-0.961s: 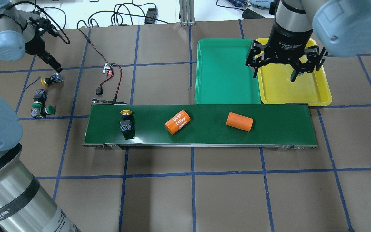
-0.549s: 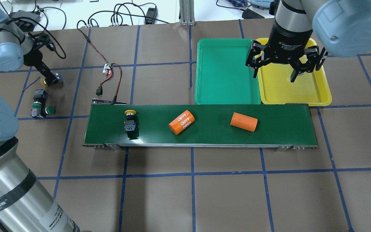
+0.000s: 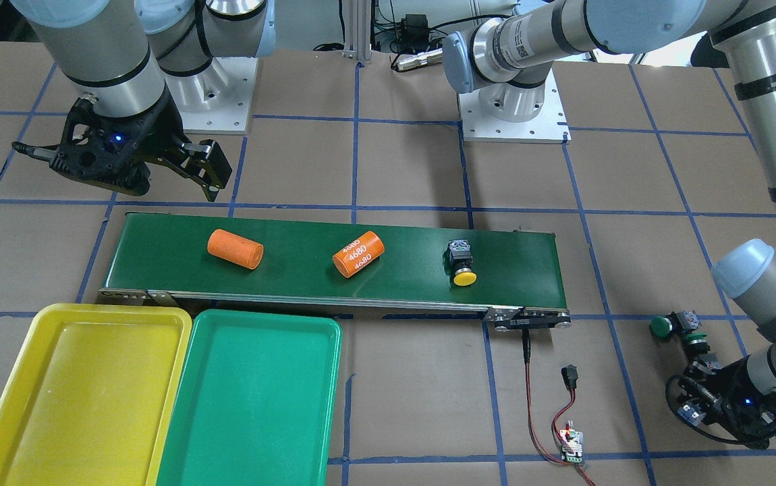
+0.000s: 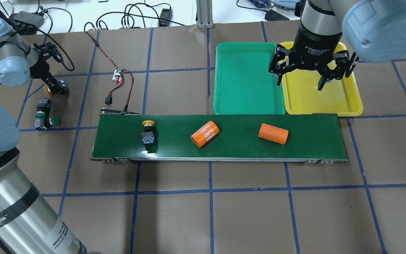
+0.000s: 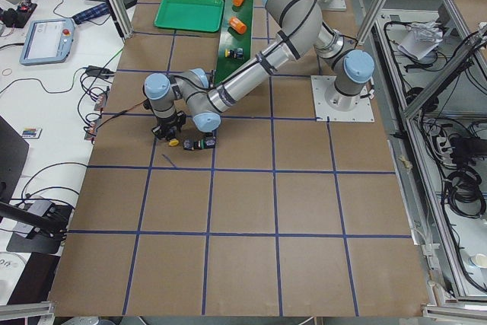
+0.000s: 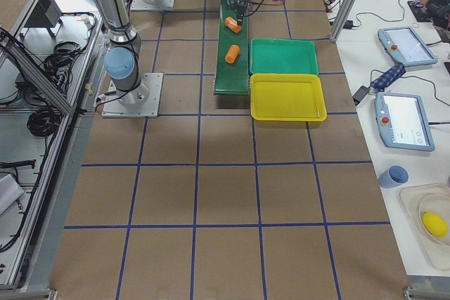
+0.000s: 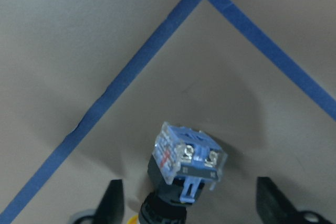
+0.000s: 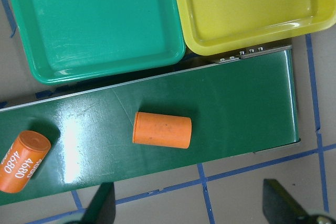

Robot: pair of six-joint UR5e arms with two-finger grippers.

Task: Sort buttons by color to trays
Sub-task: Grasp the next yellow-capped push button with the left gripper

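One yellow button (image 4: 148, 132) lies on the dark-green conveyor belt (image 4: 224, 148). A second yellow button (image 7: 186, 161) lies on the table at the far left. My left gripper (image 4: 55, 86) is low over it and open, with a finger on either side and gaps between. Two green buttons (image 4: 40, 107) (image 4: 47, 121) lie just in front of it. My right gripper (image 4: 300, 79) is open and empty, held high near the belt's right end. The green tray (image 4: 249, 79) and the yellow tray (image 4: 330, 102) hold nothing.
Two orange cylinders lie on the belt, one marked "4680" (image 4: 205, 133) and one plain (image 4: 273, 133). A small circuit board with red and black wires (image 4: 118, 74) lies behind the belt's left end. Blue tape lines grid the brown table.
The yellow button and both cylinders on the belt have moved to the right in the overhead view. My left gripper has come down around the yellow button on the table. The right arm is still.
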